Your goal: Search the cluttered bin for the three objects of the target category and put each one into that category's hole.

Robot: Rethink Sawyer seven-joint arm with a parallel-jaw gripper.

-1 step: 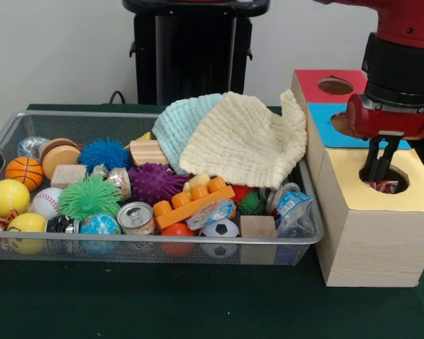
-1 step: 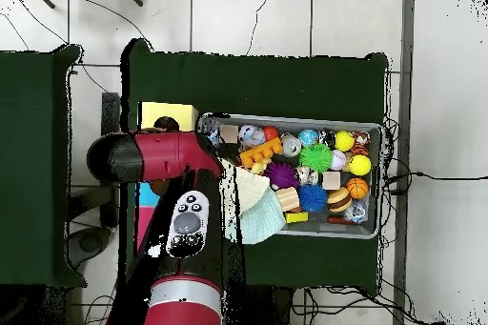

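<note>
The wire bin (image 1: 14, 127) on the green table (image 1: 162, 304) is packed nearly to the rim. Along its left end sit a yellow ball (image 1: 8, 197), a small basketball (image 1: 24, 172), a baseball (image 1: 46, 202) and a globe-printed ball (image 1: 99, 225); nearer the middle are a green spiky ball (image 1: 90, 196), a blue spiky ball (image 1: 103, 153) and a purple spiky ball (image 1: 155, 182). A tin can (image 1: 136, 217) lies with its pull-tab end facing out, just beside an orange toy brick (image 1: 192, 203), and a tiny soccer ball (image 1: 220, 229) and a wooden cube (image 1: 257, 227) rest against the front wall. Crumpled plastic wrappers (image 1: 290, 205) fill the right corner. Two cloths lie over the back of the pile, a pale yellow cloth (image 1: 244, 141) lying partly on a light blue cloth (image 1: 184, 123). Just beside the bin stands the wooden sorting box (image 1: 371, 233), its top in three coloured sections, red, blue and yellow, each with a round hole. The gripper (image 1: 379, 169) hangs straight down into the yellow hole (image 1: 404, 180), its fingers (image 1: 371, 161) drawn close together, and something crinkly with red and white print (image 1: 389, 187) shows in the hole at their tips; I cannot tell whether they have hold of it. From overhead the red arm covers most of the box, leaving the yellow end and parts of the blue and red showing.
</note>
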